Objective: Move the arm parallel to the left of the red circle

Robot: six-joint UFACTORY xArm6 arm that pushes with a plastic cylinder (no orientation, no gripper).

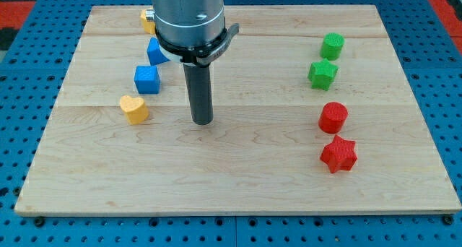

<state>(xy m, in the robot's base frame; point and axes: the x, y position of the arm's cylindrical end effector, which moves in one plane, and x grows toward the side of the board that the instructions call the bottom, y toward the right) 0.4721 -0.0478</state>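
Note:
The red circle [333, 117] is a short red cylinder at the view's right, mid height. My tip [203, 122] rests on the board well to the left of it, at about the same height in the view. A red star [338, 154] lies just below the red circle. A yellow heart [133, 108] sits to the left of my tip, and a blue cube [146, 79] is above the heart.
A green star [323, 74] and a green block [333, 45] stand above the red circle. A second blue block [156, 51] and a yellow block [147, 18] sit at the top left, partly hidden by the arm. The wooden board [238, 182] lies on a blue pegboard.

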